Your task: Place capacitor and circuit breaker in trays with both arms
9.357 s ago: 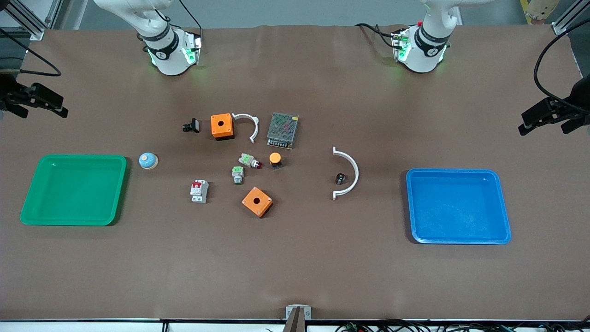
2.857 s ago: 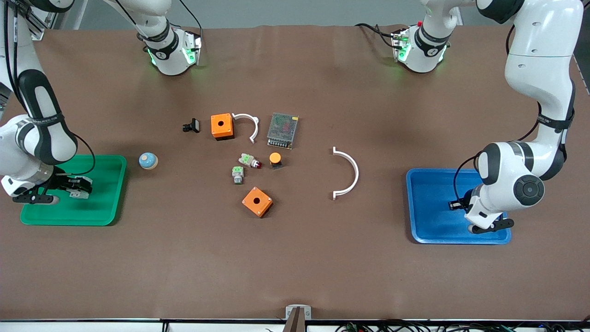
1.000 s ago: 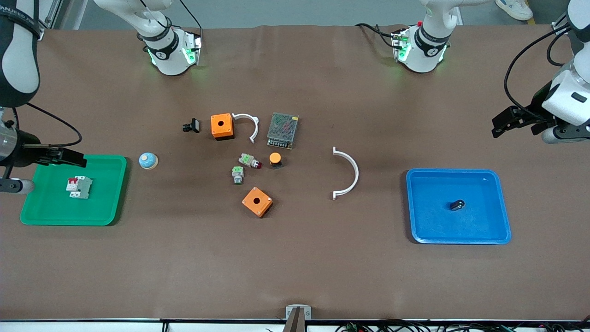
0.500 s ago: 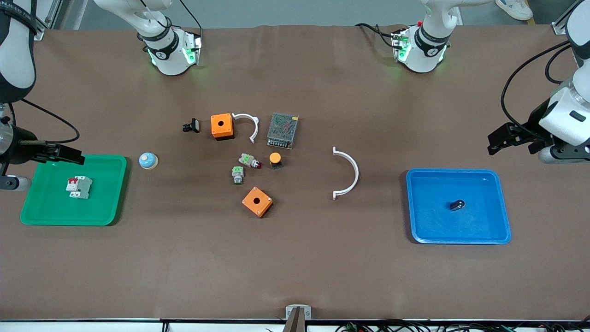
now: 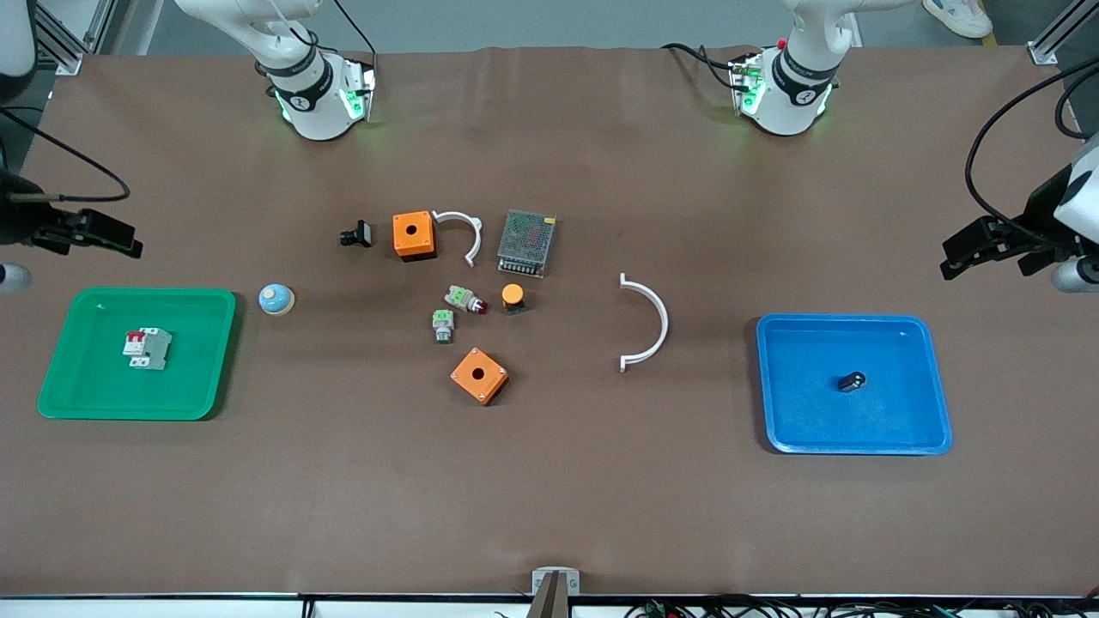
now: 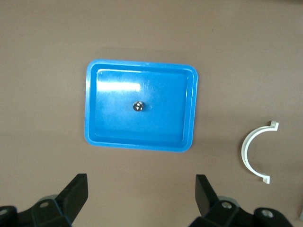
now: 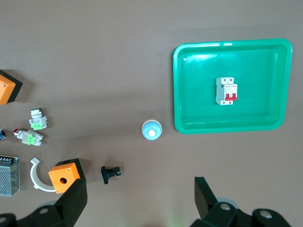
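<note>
Matte brown table covering (image 5: 549, 498) carries a glossy green tray (image 5: 219, 360) holding the blocky white-and-grey circuit breaker (image 5: 147, 348) and a glossy blue tray (image 5: 932, 403) holding the tiny black cylindrical capacitor (image 5: 852, 381), while the left gripper (image 5: 987, 245) and right gripper (image 5: 90, 233), both empty with fingers apart, hang over bare table.

Brown table (image 5: 549, 498). Green tray (image 5: 51, 403) at frame left, blue tray (image 5: 859, 445) at right. Small parts cluster at centre: two orange boxes (image 5: 413, 235), white arc (image 5: 652, 322).
</note>
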Motion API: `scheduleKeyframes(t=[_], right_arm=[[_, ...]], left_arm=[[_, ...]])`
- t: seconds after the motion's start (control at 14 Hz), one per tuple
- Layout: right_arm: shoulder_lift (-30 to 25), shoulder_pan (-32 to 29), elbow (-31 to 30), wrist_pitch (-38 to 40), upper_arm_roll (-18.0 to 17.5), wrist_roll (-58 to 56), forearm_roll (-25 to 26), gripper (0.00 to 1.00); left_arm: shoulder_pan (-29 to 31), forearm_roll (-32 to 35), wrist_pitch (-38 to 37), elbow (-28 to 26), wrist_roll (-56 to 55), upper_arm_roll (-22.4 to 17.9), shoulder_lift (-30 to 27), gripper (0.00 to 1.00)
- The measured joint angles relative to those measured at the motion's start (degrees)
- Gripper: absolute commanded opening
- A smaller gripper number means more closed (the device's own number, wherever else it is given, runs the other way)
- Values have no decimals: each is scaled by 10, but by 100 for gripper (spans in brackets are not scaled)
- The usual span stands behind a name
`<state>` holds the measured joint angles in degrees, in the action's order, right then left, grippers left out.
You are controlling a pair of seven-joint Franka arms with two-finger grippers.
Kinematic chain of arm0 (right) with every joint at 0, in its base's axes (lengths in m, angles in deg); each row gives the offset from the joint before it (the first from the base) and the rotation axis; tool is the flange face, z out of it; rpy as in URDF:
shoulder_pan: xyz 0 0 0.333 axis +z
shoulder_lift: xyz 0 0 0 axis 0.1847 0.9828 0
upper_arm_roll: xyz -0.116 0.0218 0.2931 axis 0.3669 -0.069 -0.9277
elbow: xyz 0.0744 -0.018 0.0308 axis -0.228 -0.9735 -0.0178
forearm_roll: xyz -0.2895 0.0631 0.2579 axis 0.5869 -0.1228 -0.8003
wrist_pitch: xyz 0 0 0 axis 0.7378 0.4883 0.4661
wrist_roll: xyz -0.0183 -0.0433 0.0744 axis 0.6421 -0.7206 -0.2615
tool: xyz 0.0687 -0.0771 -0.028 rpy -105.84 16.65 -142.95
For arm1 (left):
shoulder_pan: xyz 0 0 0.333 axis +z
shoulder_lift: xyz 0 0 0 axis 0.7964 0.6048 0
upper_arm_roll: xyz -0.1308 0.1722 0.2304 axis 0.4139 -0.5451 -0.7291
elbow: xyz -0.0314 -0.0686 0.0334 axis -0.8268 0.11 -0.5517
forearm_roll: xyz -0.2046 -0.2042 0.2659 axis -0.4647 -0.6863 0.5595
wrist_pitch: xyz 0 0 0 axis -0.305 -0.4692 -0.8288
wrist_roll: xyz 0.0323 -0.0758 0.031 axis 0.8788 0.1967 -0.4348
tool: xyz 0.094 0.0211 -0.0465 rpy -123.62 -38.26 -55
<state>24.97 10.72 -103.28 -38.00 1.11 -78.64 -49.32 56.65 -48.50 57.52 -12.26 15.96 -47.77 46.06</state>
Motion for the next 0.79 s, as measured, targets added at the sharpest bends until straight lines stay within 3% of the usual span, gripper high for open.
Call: scheduleKeyframes(t=[0.79], right_arm=[[-31, 0, 0, 11, 2, -14, 0, 100]], left_arm=[[0, -22, -7, -2, 0, 0, -6, 100]])
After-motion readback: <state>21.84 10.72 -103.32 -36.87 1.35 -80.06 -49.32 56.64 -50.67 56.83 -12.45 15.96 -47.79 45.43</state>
